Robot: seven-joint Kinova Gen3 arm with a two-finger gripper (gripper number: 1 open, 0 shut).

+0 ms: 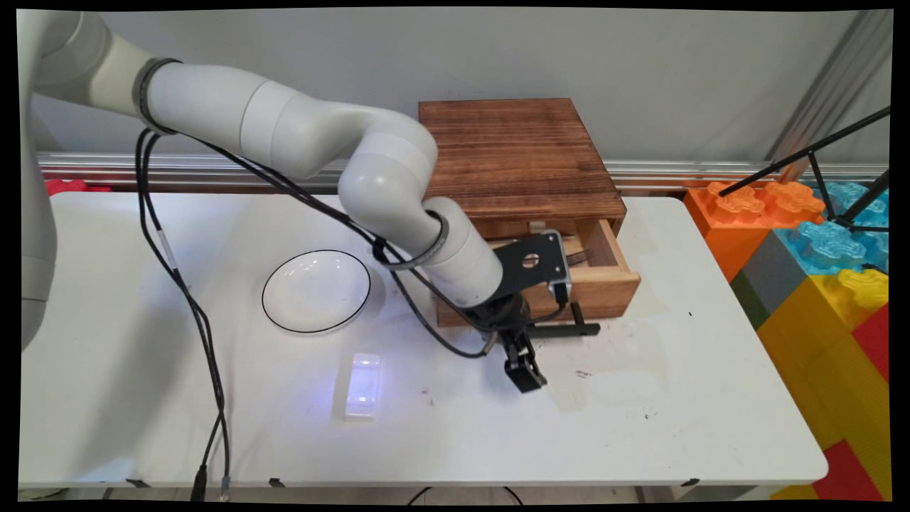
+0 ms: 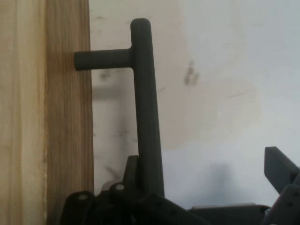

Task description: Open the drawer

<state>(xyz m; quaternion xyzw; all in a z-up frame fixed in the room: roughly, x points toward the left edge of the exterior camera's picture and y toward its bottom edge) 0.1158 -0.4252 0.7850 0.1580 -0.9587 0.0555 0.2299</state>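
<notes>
Hovering low over the white tabletop (image 1: pixel 640 398), black hand (image 1: pixel 525 370) released, fingers spread beside the dark handle (image 2: pixel 146 112) of a half-open wooden drawer (image 1: pixel 604 284). Apart to the left: white plate (image 1: pixel 316 291), small white block (image 1: pixel 362 386).

White plate (image 1: pixel 316 291); translucent block (image 1: pixel 362 386); wooden drawer box (image 1: pixel 519 171); toy bricks (image 1: pixel 817 235).

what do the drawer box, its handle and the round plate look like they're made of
The brown wooden drawer box looks like stained wood with a matt finish: grain lines run across its top, and the open drawer front is paler. The dark bar handle looks like matt black metal or plastic; the look leaves that open. The round white plate with a black rim line shows glossy highlights, probably glazed ceramic.
</notes>
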